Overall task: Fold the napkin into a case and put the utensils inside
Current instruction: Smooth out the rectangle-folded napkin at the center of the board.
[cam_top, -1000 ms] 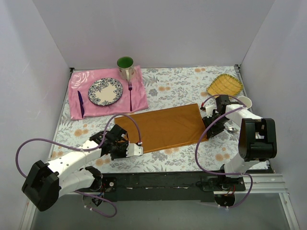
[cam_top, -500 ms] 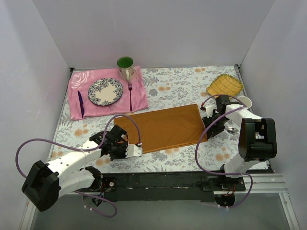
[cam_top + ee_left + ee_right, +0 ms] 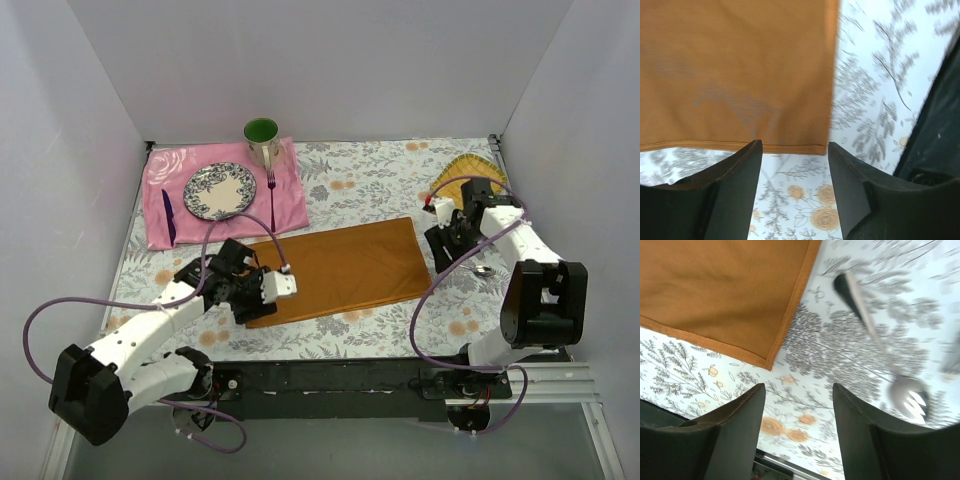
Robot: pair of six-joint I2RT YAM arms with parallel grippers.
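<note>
The rust-orange napkin (image 3: 340,268) lies flat on the floral tablecloth as a long folded rectangle. My left gripper (image 3: 268,292) hovers over its left end. In the left wrist view the left gripper (image 3: 795,165) is open and empty, with the napkin (image 3: 735,70) and its near corner just ahead of the fingertips. My right gripper (image 3: 445,245) stands just off the napkin's right end. In the right wrist view the right gripper (image 3: 797,407) is also open and empty, above bare tablecloth. A silver spoon (image 3: 480,270) lies right of the cloth. The right wrist view also shows the spoon (image 3: 880,350) and the napkin (image 3: 725,290).
At the back left a pink cloth (image 3: 290,205) carries a patterned plate (image 3: 219,190), a purple knife (image 3: 168,215) and a purple fork (image 3: 271,195). A green mug (image 3: 262,138) stands behind it. A yellow woven tray (image 3: 468,178) sits at the back right. White walls close three sides.
Both grippers have opened and let go of the napkin's ends. The left gripper has risen and moved back over the cloth. The right gripper has drawn back toward the rear.
</note>
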